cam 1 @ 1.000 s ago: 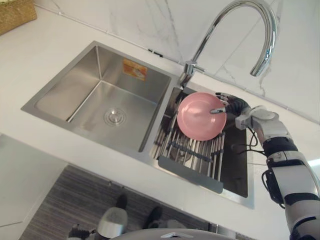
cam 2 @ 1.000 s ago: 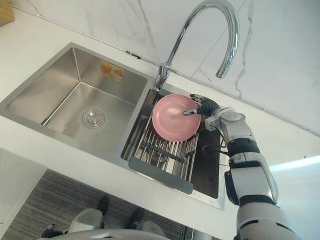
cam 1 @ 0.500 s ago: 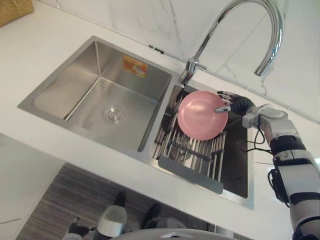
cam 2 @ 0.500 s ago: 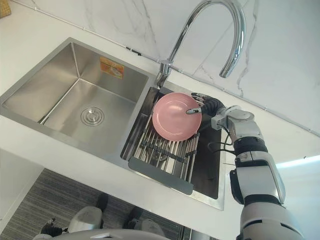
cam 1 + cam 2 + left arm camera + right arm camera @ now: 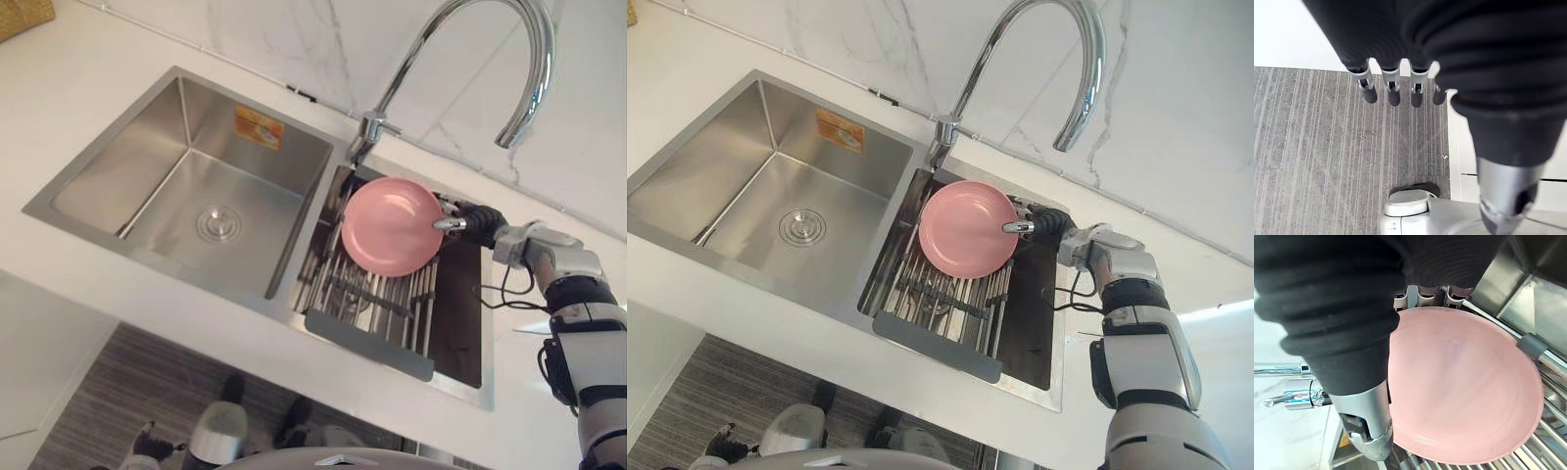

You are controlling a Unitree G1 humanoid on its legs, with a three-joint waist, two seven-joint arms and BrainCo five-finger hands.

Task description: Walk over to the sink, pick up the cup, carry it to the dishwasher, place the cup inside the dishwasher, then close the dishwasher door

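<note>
A round pink plate [image 5: 392,225] lies tilted on the drying rack [image 5: 372,294] in the sink's right basin; I see no cup. My right hand [image 5: 478,221] comes in from the right and is open at the plate's right rim, thumb on the front face and fingers behind. In the right wrist view the plate [image 5: 1464,391] lies right past the thumb [image 5: 1369,426]. My left hand [image 5: 1393,93] hangs over the grey striped floor with its fingers straight and nothing in it.
The empty left basin [image 5: 196,186] has a round drain. A tall curved chrome faucet [image 5: 529,59] arches above the plate. White worktop [image 5: 88,88] surrounds the sink, with a woven basket [image 5: 24,12] at the far left corner. A grey tray edge [image 5: 367,345] fronts the rack.
My right forearm has swung out to the right while the hand stays open at the plate's rim. The plate looks slightly larger and more upright. The camera has shifted a little.
</note>
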